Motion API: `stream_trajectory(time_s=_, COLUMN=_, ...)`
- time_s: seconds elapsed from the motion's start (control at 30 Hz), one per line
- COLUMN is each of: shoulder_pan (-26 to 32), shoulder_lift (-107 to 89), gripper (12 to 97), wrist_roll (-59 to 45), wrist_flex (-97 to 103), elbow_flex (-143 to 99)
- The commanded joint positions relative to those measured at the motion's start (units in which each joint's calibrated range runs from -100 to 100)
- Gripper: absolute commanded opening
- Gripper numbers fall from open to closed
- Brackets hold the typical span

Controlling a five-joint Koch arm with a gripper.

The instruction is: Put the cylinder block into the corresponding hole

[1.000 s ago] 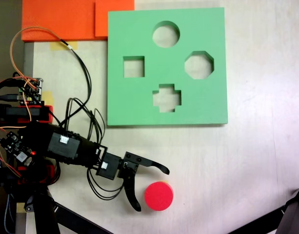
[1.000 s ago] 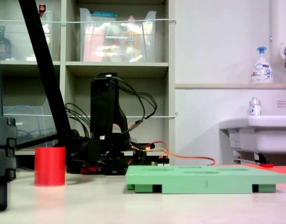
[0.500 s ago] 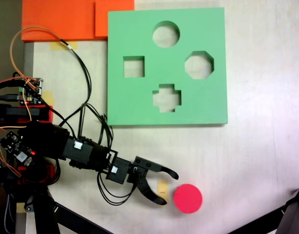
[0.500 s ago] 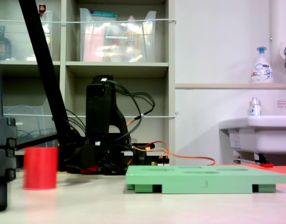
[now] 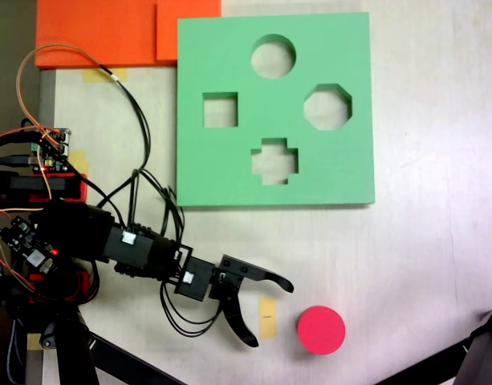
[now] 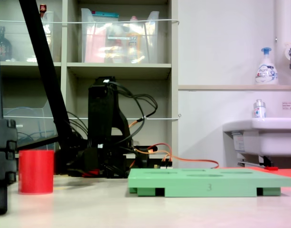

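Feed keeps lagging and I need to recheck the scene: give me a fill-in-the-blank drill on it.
1. The tool is ____, with nothing between its fingers.
2. The red cylinder block stands on the ____, apart from the tool.
3. The green foam board has ____ cutouts.
4. The round hole holds ____.

Missing words: open; table; four; nothing

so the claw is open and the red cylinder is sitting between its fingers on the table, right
Not quite. The claw is open, but the red cylinder stands on the table clear of it, to the right of the fingertips in the top-down fixed view, with a gap between.
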Motion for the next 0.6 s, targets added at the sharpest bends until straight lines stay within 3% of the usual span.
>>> stream_trajectory(time_s=0.0, shoulder_pan=0.0, shoulder_lift=-2.0, gripper=66.1, wrist_roll=0.1, wrist_flex=7.2, elbow_flex=2.3)
stream_trajectory(time_s=0.17, shoulder_pan=0.0, shoulder_lift=0.8, gripper=71.0, wrist_roll=0.2, wrist_flex=6.3, elbow_flex=8.7)
stream_trajectory(time_s=0.57, shoulder_pan=-0.2, shoulder_lift=10.6, gripper=71.9, wrist_roll=0.6, wrist_flex=-5.8, elbow_flex=27.1)
